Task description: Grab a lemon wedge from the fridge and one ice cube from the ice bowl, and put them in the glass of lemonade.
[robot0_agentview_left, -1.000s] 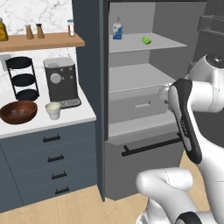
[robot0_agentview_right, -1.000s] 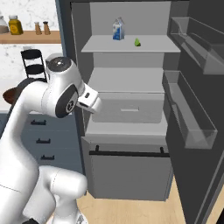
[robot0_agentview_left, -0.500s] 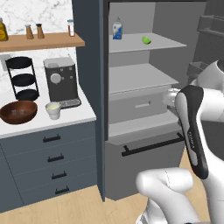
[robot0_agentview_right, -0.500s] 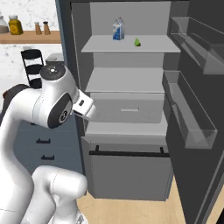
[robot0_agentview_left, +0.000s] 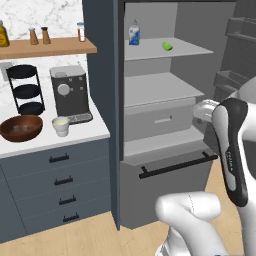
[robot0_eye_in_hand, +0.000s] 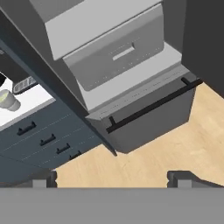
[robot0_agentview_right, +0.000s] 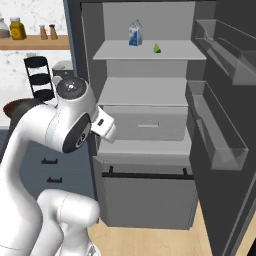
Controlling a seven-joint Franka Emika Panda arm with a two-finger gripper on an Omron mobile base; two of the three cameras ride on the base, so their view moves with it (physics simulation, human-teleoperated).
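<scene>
The fridge (robot0_agentview_left: 101,95) stands open. On its top shelf lies the lemon wedge (robot0_agentview_left: 167,46), small and yellow-green (robot0_agentview_right: 156,48). On the counter to the left, the brown ice bowl (robot0_agentview_left: 9,133) holds pale ice cubes (robot0_agentview_left: 19,128). The glass of lemonade (robot0_agentview_left: 61,125) stands beside it, in front of the coffee machine, and shows at the left edge of the hand view (robot0_eye_in_hand: 8,99). My gripper (robot0_eye_in_hand: 113,178) is open and empty. It hangs in front of the fridge's lower drawers, well below the wedge's shelf and pointing down at the drawer front and floor.
A milk carton (robot0_agentview_left: 133,32) stands left of the wedge on the same shelf. The open fridge door with clear bins (robot0_agentview_right: 220,135) is on the right. A coffee machine (robot0_agentview_left: 70,92) and a black tiered rack (robot0_agentview_left: 26,89) are on the counter, above blue-grey drawers (robot0_agentview_left: 60,185).
The arm has swung to the right in the left base view and drawn back a little from the fridge. The gripper stays open. Nothing in the fridge or on the counter has moved.
</scene>
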